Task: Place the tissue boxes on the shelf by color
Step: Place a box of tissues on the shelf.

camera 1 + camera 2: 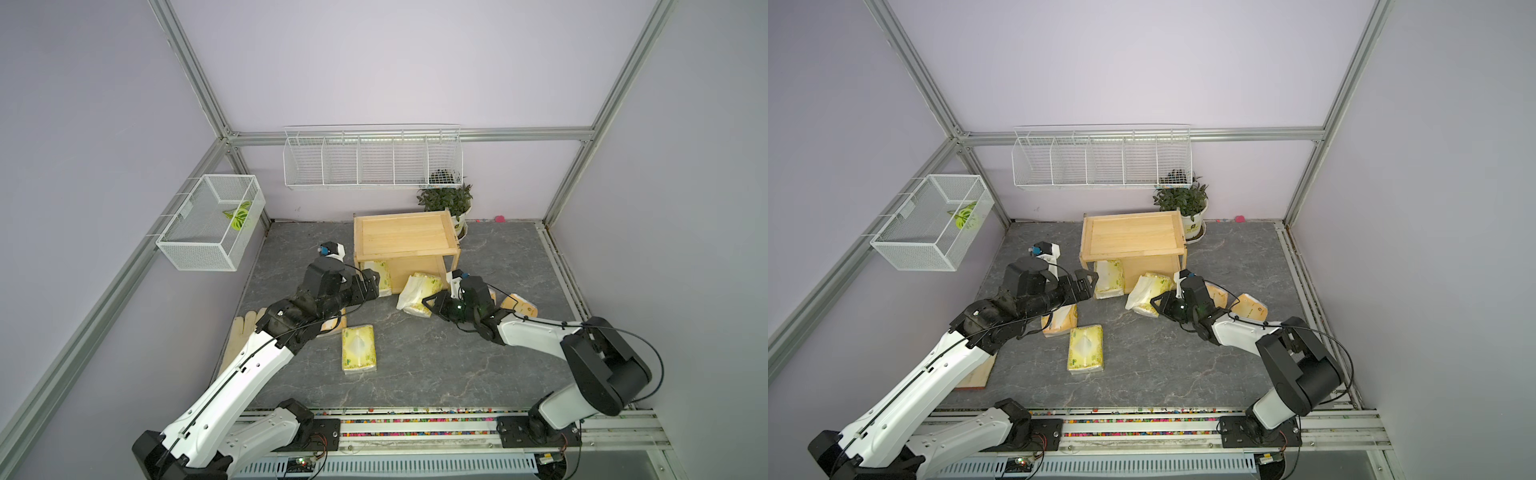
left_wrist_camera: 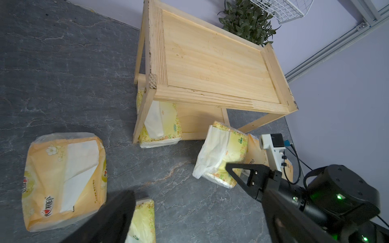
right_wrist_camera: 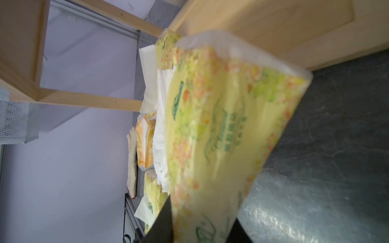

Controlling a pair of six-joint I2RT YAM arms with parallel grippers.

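In both top views the right gripper (image 1: 428, 305) is clamped on a tilted lemon-yellow pack (image 1: 415, 291) just before the shelf (image 1: 399, 254); the left gripper (image 1: 373, 284) is held wide. In the left wrist view a second pack (image 2: 166, 124) is shown in the lower tier; in the right wrist view the clamped pack is blurred.

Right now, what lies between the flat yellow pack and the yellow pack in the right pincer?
Nothing. Between the flat yellow pack and the held yellow pack there is only bare grey table, as both top views show.
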